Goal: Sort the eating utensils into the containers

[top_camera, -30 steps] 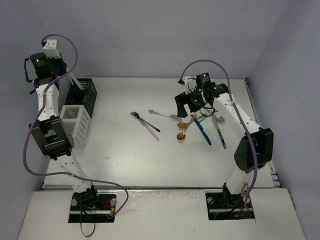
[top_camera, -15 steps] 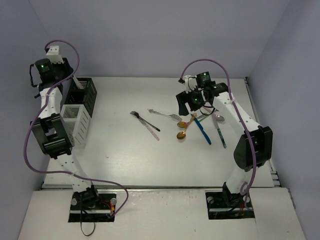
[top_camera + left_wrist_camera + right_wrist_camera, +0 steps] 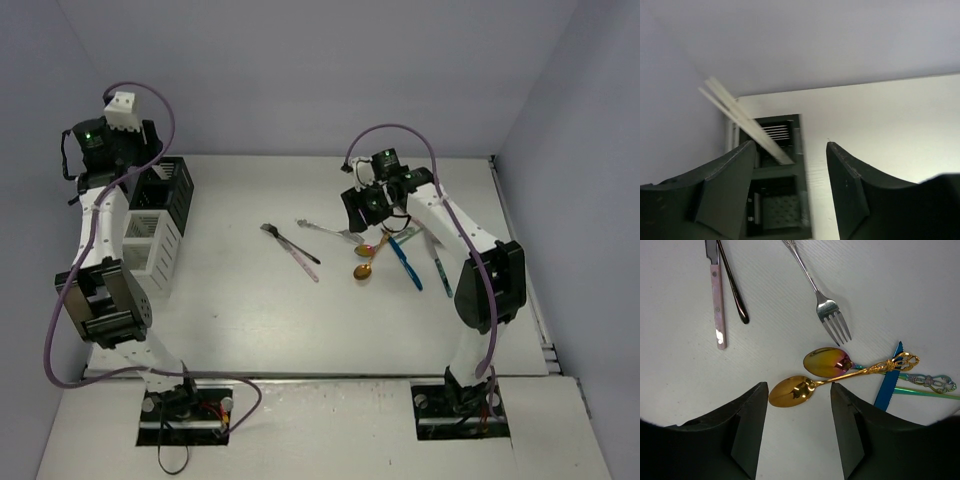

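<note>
Two thin pale sticks (image 3: pixel 740 117) lean in the far compartment of the black container (image 3: pixel 802 165). My left gripper (image 3: pixel 790 190) hangs open above it with nothing between its fingers; in the top view it (image 3: pixel 140 160) is over the black container (image 3: pixel 168 188), with the white container (image 3: pixel 155 245) in front. My right gripper (image 3: pixel 797 425) is part open well above a gold spoon (image 3: pixel 792 390), whose bowl lies below the fingertips. Around it lie a second gold spoon (image 3: pixel 827 361), a silver fork (image 3: pixel 827 315), a pink-handled piece (image 3: pixel 717 300), a black-handled piece (image 3: pixel 735 290) and a blue knife (image 3: pixel 888 385).
Another blue-handled utensil (image 3: pixel 440 265) lies right of the spoons, under the right arm (image 3: pixel 470 250). The side walls stand close to the containers on the left and the table's right edge (image 3: pixel 520 260).
My left gripper has opened and let go of the pale sticks, which now rest in the black container. My right gripper has narrowed and shifted left over the gold spoons.
</note>
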`<state>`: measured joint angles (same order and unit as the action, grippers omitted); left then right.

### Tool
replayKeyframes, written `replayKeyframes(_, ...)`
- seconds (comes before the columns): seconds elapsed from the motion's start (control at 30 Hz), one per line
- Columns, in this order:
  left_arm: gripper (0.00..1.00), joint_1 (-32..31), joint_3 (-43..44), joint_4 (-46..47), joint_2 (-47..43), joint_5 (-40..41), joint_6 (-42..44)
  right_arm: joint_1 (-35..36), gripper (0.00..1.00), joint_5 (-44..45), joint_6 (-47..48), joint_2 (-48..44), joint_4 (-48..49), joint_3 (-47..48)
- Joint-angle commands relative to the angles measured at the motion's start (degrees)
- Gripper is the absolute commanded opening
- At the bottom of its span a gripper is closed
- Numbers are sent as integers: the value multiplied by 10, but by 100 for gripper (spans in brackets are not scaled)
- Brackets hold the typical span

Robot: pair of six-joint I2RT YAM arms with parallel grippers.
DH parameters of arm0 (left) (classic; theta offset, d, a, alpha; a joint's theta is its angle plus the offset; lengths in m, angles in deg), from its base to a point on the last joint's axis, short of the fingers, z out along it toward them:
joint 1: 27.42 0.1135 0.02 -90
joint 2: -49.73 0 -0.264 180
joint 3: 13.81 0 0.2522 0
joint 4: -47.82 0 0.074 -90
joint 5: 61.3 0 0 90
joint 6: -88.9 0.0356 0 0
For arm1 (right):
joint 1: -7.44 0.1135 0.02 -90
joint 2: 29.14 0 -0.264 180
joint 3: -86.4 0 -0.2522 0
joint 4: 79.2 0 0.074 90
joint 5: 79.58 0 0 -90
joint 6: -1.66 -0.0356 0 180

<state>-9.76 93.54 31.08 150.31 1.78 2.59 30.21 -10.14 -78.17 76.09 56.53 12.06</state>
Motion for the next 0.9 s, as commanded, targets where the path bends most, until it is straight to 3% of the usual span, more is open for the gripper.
replayKeyframes(0.0, 55, -50, -65, -13, -130, -8, 20, 2, 49, 34, -14, -13, 17, 2)
replayKeyframes(0.23, 55, -96, -222, -7, -255, -25, -68, 84, 42, 83, -8, 47, 17, 57)
replayKeyframes(0.4, 55, -95, -242, -29, -284, -46, -103, 127, 36, 96, -11, 128, 16, 112)
replayKeyframes(0.87, 56, -94, -271, -40, -322, -61, -96, 169, 36, 115, 19, 223, 15, 147)
